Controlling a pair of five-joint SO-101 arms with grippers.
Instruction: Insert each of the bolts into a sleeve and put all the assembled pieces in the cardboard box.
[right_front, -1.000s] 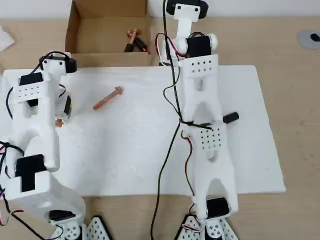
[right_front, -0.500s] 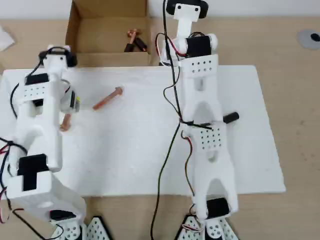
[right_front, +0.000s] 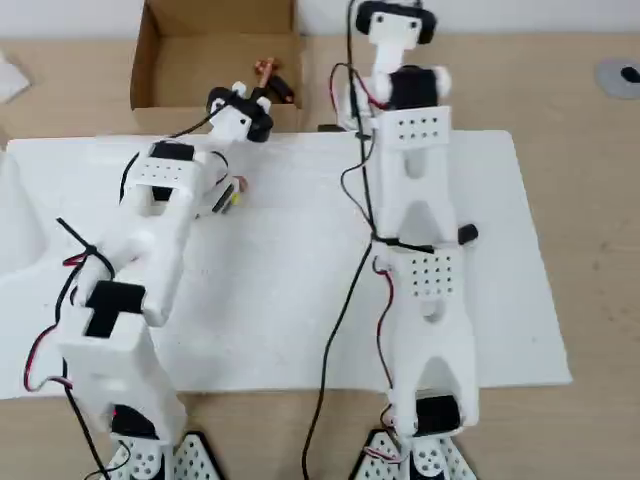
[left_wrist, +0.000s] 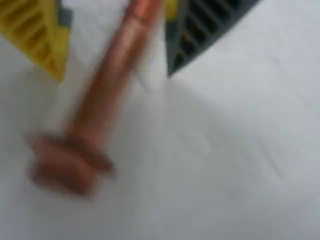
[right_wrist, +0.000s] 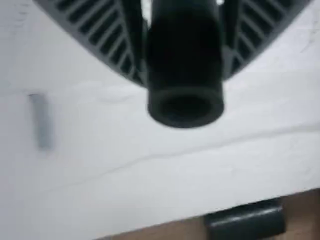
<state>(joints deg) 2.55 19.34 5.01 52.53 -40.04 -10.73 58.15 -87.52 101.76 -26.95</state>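
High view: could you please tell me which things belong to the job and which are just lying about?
Job: bolt under left gripper; sleeve in right gripper; black cylinder on the foam, probably a sleeve; box holding assembled pieces.
Lying about: grey disc; white scrap, both on the table.

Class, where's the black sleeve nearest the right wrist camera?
Right wrist view: the black sleeve is gripped in the right claw, above the white foam sheet.
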